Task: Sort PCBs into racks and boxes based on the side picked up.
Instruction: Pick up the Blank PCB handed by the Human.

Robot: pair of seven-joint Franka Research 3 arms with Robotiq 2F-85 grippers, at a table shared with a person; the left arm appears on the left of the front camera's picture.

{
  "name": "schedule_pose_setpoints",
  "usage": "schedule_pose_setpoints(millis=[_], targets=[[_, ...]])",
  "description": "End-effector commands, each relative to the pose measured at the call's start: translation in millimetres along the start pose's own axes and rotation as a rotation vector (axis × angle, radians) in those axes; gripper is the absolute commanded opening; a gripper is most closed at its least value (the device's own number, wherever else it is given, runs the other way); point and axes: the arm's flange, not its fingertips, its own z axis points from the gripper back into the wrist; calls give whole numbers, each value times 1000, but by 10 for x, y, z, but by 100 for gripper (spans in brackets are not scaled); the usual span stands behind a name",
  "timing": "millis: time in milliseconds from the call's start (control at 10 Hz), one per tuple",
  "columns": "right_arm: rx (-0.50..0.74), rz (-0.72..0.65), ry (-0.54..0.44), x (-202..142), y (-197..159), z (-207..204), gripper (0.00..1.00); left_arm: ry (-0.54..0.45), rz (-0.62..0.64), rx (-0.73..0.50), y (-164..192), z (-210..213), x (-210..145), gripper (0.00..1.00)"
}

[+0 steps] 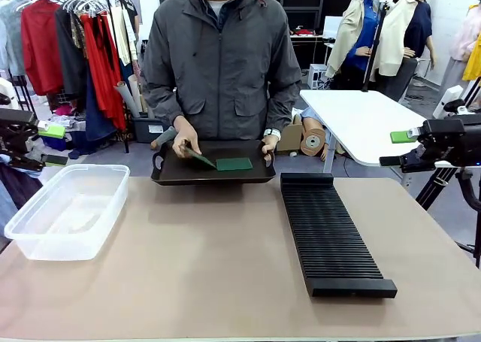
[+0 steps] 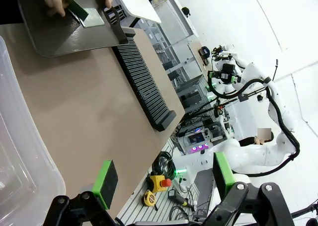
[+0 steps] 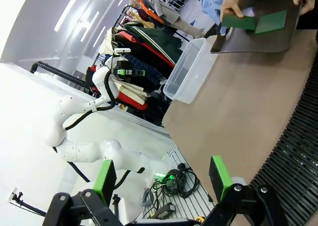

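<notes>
Well, table: the tan flat tabletop [image 1: 225, 274] carries everything; the shallow black rimmed tray [image 1: 213, 178] sits at its far edge and serves as the reference below.
Rack: the long black ribbed rack [image 1: 331, 240] starts just beside the tray's right corner and runs toward the robot. Its slots are close together, so a tilted board could jam or land across two ribs.
Box: the clear plastic rectangular tub [image 1: 68, 210] stands left of the tray and nearer the robot, with nothing visible in it. A board released off-centre could catch on its flared rim.
Left gripper: the black, green-padded left gripper [image 1: 52, 146] hangs well left of the tray, beyond the tub, fingers apart and holding nothing.
Right gripper: the matching right gripper [image 1: 394, 149] waits well right of the tray, likewise spread and unloaded.
Hands: one of the person's hands [image 1: 184, 139] tilts a board up inside the tray; the other hand [image 1: 269, 143] grips the tray's right end.
PCBs: one thin green rectangular board [image 1: 234, 164] lies flat in the tray, and a darker one [image 1: 199, 157] leans on edge beside it.
Main risk: reaching in while the hands are there invites a collision. Misreading which face is up would probably send a board to the wrong place, and thin edges may slip from the pads.
</notes>
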Motion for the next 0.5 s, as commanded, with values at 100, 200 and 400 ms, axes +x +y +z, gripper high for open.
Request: schedule_pose_setpoints(millis=[100,200,400], targets=[[9,-13,-5,12,29,3,100,4,2,1,-29,19,-7,100],[9,-13,-5,12,29,3,100,4,2,1,-29,19,-7,100],[9,-13,-5,12,29,3,100,4,2,1,-29,19,-7,100]])
